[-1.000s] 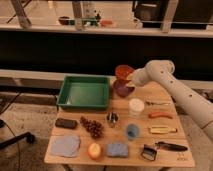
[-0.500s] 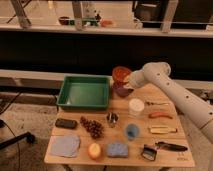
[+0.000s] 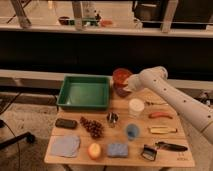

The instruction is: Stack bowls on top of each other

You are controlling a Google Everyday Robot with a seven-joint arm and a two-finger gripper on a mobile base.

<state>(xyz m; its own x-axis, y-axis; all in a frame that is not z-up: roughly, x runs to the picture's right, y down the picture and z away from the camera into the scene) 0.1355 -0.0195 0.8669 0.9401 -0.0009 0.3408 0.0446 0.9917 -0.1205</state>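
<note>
Just above centre frame, the gripper [image 3: 128,83] is pinching the orange-red bowl [image 3: 121,75] by its rim, holding it right over the purple bowl [image 3: 121,92].

The long white robot arm [image 3: 175,100] is cut off at the right, and its closed gripper [image 3: 129,83], near the back edge of the wooden table [image 3: 182,150], sits tucked behind the wrist. It pinches the rim of the round orange-red bowl [image 3: 120,75] beside it. That bowl and the wrist cover most of the round dull purple bowl [image 3: 119,92] just below, and the thin little object [image 3: 155,103] near the table's right edge is too small to name.
</note>
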